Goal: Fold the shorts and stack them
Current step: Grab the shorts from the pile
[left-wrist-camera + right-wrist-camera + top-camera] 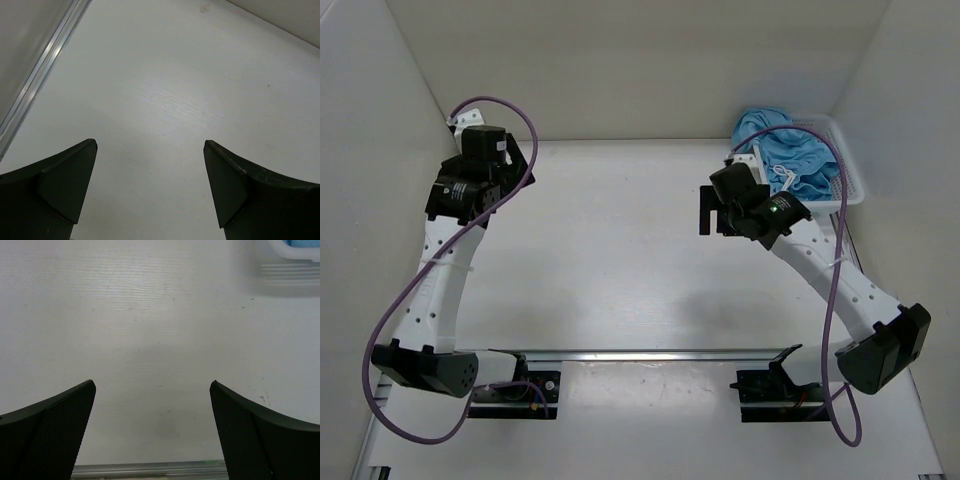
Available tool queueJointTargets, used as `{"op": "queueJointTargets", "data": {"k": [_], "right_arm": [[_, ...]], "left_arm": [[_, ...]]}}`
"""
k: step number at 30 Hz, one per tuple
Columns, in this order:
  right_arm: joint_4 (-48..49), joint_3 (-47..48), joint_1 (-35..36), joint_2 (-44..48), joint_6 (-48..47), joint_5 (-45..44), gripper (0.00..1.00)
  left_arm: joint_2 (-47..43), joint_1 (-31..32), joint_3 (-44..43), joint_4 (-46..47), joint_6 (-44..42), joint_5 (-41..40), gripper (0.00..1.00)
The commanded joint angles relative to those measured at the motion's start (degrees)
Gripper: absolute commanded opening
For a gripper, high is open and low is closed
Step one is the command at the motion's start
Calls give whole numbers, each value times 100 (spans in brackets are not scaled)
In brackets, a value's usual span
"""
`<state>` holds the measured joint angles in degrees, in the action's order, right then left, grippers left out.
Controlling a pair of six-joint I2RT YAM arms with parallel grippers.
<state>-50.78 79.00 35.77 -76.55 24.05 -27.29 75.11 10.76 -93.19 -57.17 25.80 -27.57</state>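
The white bench (620,260) lay bare across the middle of the overhead frame. The left arm (445,270) stood up along the left side, and the right arm (820,260) leaned in from the lower right.

At upper right sat the white mesh basket (852,172). The shorts (790,150), sky-blue and crumpled, were heaped in it, bulging over its far-left rim. Not yet out, not yet folded! The right wrist view caught only a corner of that basket at upper right, with a sliver of blue.

Left jaws: wide apart, nothing between them, just bench below. Right jaws: also spread and empty, pointed at open bench and short of the basket.

A thin white drawstring (782,176) trailed over the cloth.

The risks, as I judged them: that basket looked light, so a pull on the shorts could have dragged or tipped it. The drawstring might have caught in the mesh. A pinch on one loose layer could have brought the shorts out twisted. The purple cable (832,270) looped close to the basket's edge and could have hooked it.

Writing? None readable anywhere, only a green light (776,208) on the right wrist.
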Motion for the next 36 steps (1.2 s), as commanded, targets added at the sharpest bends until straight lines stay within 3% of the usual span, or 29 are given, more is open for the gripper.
{"op": "queueJointTargets", "data": {"k": [1, 9, 12, 16, 19, 22, 25, 32, 36], "right_arm": [[130, 36, 18, 255, 204, -461, 100], [-37, 343, -148, 308, 310, -1068, 100], [147, 563, -754, 308, -48, -658, 100], [516, 1037, -2492, -87, -384, 493, 100], [605, 1606, -3607, -815, -278, 1356, 100], [543, 2414, -4076, -1852, -278, 1718, 100], [429, 3093, -4376, -2933, -278, 1823, 100], [130, 5823, -4763, -5526, -86, 2227, 100], [322, 6487, -4869, -6528, 266, 2377, 100]], "left_arm": [[-471, 13, 20, 136, -330, 674, 100], [-787, 13, -244, 136, -620, 1008, 100], [-954, 13, -165, 303, -971, 1210, 100], [-867, -65, -165, 303, -849, 1341, 100], [-621, -136, -226, 303, -735, 2106, 100], [-279, -136, -157, 303, -664, 2483, 100], [12, -136, -25, 303, -603, 2590, 100], [600, -136, 29, 303, -488, 2590, 100], [1092, -83, 29, 303, -488, 2485, 100]]}}
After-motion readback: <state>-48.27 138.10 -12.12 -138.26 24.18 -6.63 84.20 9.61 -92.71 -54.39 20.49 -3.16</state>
